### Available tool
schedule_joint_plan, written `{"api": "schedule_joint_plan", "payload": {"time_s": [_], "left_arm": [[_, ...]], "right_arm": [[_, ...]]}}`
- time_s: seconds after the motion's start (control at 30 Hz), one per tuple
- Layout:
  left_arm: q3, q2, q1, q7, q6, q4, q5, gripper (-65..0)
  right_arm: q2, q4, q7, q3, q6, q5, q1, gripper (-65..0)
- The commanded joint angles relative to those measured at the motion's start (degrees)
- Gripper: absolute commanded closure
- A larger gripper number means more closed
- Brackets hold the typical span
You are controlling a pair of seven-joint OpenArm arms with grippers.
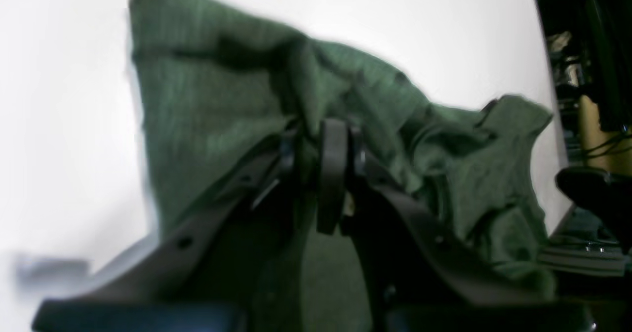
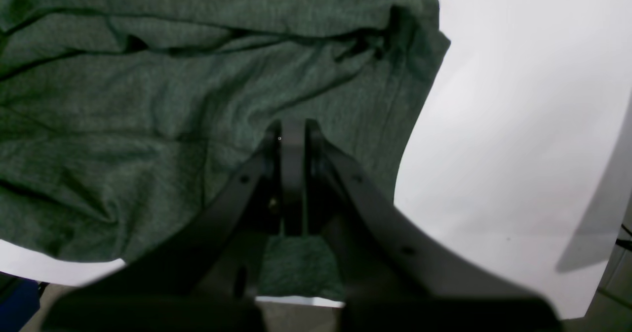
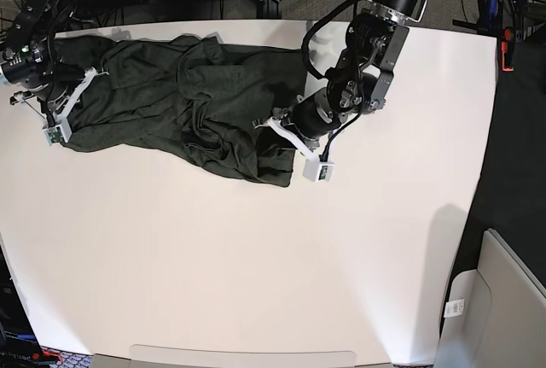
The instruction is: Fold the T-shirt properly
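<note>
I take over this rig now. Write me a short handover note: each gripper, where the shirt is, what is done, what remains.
Left gripper: shut on a bunch of the T-shirt at its end nearer the table's middle.
Right gripper: shut on the T-shirt's opposite end, by the table edge.
T-shirt: stretched between the two arms on the far half of the white table, wrinkled and bunched toward the left gripper.
Done: both ends gripped.
Left: no neat fold shows yet; spread it flat, then fold it.
</note>
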Motion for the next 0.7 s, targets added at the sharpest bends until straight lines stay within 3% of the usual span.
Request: {"api": "schedule_joint_plan", "payload": {"time_s": [0.0,0.37,0.67], "left_arm": [[-0.2,0.3,-0.5,-1.2,-0.7,0.9,-0.5,-6.0],[0.0,9.4,-1.6,-1.2,-0.8,-6.6,-0.5,-6.1],[0.1,13.3,-5.8,-1.3,-0.8,-7.2,-0.5,-6.2]], "right_arm": [[0.7,1.1,0.6,0.2,0.1,0.3,0.6,0.0],[0.7,1.2,0.6,0.2,0.1,0.3,0.4,0.0],[1.2,1.3,0.6,0.7,0.1,3.8,-0.5,0.0]]}}
